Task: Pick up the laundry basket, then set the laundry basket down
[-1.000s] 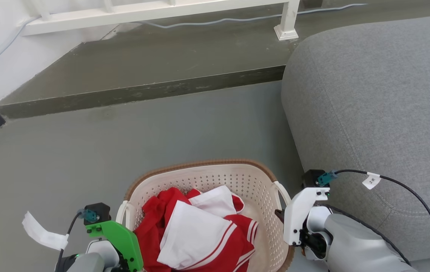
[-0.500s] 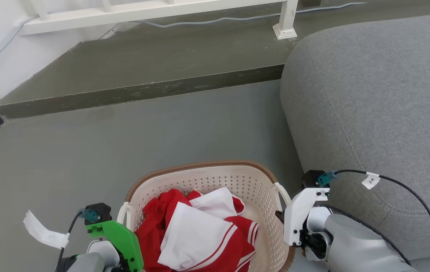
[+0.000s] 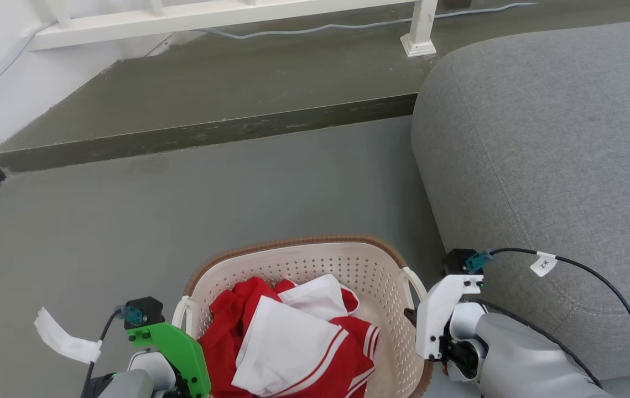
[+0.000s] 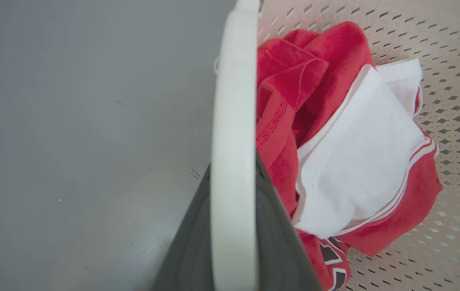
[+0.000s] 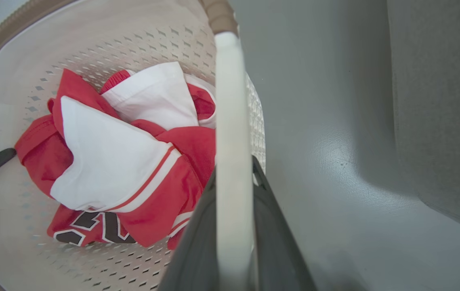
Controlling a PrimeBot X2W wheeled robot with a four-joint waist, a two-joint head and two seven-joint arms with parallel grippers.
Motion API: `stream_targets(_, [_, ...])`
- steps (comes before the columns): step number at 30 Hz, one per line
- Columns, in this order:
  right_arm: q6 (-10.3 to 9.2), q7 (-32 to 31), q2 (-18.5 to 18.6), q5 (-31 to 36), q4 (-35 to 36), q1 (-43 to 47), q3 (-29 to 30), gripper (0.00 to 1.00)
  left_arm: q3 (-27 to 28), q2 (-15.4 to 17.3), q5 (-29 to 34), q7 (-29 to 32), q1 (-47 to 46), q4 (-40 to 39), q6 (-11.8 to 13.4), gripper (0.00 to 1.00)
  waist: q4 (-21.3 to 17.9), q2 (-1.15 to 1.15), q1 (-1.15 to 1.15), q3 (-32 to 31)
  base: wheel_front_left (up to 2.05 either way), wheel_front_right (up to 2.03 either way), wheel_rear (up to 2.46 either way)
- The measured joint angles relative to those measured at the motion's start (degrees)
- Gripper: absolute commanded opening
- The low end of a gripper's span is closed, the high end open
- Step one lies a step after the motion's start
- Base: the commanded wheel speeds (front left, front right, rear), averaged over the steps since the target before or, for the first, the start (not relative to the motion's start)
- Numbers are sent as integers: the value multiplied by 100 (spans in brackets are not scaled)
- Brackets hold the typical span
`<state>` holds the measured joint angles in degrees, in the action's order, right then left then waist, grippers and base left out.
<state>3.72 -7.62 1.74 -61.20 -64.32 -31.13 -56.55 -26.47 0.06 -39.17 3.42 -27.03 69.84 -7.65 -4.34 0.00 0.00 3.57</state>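
Jaws of left gripper (image 4: 234, 173) and right gripper (image 5: 234, 169) pinch the white loop handles (image 4: 234, 101) of the small cream-white perforated plastic laundry basket (image 3: 303, 265) beside the grey sofa (image 3: 541, 138); grasp done, lift unclear, set-down remains.

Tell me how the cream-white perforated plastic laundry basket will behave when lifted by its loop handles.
Probably stiff: the cream-white perforated plastic laundry basket has moulded walls and a thick brown rim. Likely light: just a few red and white clothes inside. Might tilt slightly: the clothes lie nearer the left gripper than the right gripper.
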Motion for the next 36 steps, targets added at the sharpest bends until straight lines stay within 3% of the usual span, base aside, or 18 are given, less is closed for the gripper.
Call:
stream_targets(17, [-35,1,16,-97,12,-44,-56,0,-35,2,-47,-3,-15,-45,0,0,-6,0,0,128,0,0,0])
stream_targets(36, [-134,213,67,-97,143,-703,-56,0,-83,135,-38,-333,-604,-313,1,0,-23,0,0,994,0,0,0])
